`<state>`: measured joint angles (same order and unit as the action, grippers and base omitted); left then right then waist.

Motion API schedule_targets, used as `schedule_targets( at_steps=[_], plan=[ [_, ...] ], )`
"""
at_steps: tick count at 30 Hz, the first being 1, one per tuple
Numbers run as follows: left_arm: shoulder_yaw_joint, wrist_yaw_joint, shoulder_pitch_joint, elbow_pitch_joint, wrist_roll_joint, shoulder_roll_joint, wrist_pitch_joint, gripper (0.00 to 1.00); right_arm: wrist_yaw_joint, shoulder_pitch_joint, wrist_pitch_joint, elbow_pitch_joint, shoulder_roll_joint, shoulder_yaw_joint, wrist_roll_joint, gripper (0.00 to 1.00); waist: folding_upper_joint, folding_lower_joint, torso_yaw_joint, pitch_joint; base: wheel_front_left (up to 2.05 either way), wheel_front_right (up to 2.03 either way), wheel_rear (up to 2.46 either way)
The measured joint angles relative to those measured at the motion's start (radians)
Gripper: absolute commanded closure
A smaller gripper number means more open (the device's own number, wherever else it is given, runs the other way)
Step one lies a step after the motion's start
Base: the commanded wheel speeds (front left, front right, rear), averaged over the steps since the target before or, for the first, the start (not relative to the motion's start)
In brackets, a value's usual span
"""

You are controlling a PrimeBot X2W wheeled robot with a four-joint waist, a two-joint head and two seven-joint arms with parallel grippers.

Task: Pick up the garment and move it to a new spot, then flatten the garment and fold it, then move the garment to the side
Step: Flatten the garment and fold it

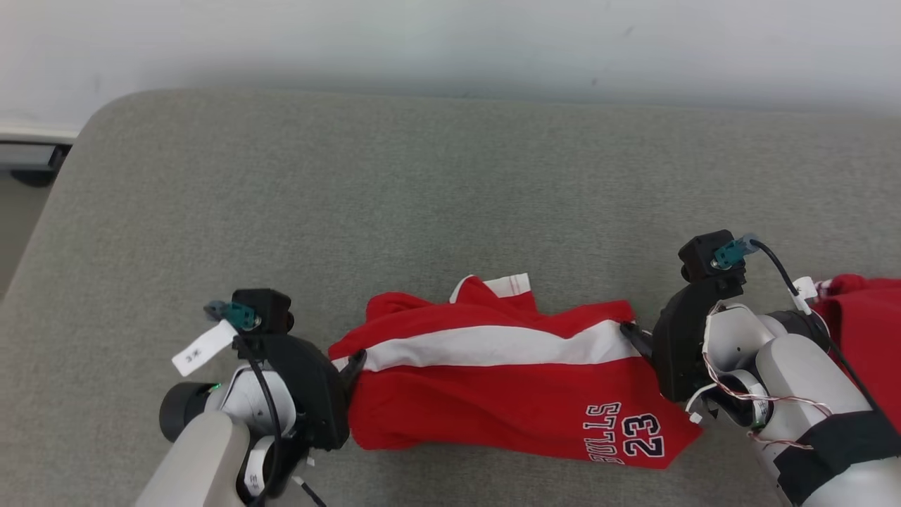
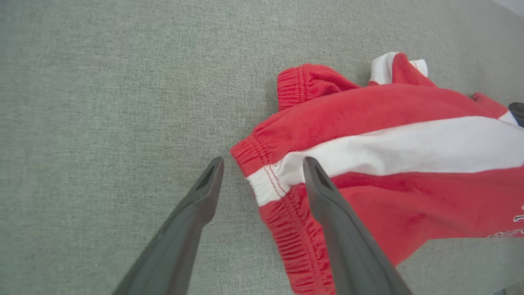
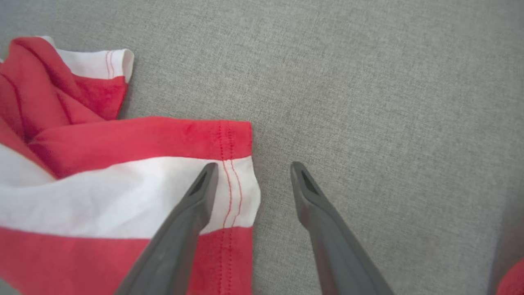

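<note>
Centrally, the red-and-white shorts [image 1: 507,394] lie crumpled on the grey cushion [image 1: 422,197]. Left gripper [image 2: 262,164], fingers spread and empty, straddles the waistband edge. Right gripper [image 3: 251,168], likewise spread and holding nothing, straddles the leg hem. Both forearms reach inward from opposite ends, low over the cushion.

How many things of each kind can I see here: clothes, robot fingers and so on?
Red garments: 2, the striped shorts and another red piece at the right edge.
Pairs of robot fingers: 2, left fingers and right fingers.
Grey cushion: 1.
Total: 5.
</note>
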<state>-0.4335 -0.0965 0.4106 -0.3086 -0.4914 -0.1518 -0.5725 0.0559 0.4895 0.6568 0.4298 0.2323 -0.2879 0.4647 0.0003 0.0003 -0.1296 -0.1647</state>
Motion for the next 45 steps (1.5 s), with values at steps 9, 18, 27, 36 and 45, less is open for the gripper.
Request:
schedule_targets(
  at_steps=[9,18,27,36,45],
  plan=[
    [-0.010,0.018,0.013,-0.031,-0.010,0.006,-0.048,0.00,0.006,0.019,0.067,0.046,-0.011,-0.012,0.004,0.26,-0.0002,-0.0002,-0.042,-0.021,0.00,0.00,0.00],
    [-0.009,0.027,0.013,-0.034,-0.027,0.016,-0.062,0.00,0.005,0.009,0.093,0.055,0.000,-0.011,0.009,0.14,-0.0002,-0.0003,-0.034,0.011,0.00,0.00,0.00],
    [-0.008,0.028,0.007,-0.030,-0.039,0.026,-0.070,0.51,-0.004,-0.032,0.123,0.040,0.003,-0.020,0.009,0.77,-0.0004,-0.0004,-0.022,0.022,0.00,0.00,0.00],
    [-0.005,0.027,0.009,-0.028,-0.038,0.027,-0.062,1.00,-0.030,-0.027,0.112,0.017,0.003,-0.007,0.007,1.00,-0.0003,-0.0004,-0.017,0.005,0.00,0.00,0.00],
    [0.061,0.008,0.085,0.005,-0.021,0.042,0.070,1.00,-0.078,0.036,-0.020,-0.021,-0.001,0.051,-0.006,1.00,-0.0003,-0.0003,-0.014,0.016,0.00,0.00,0.00]
  ],
)
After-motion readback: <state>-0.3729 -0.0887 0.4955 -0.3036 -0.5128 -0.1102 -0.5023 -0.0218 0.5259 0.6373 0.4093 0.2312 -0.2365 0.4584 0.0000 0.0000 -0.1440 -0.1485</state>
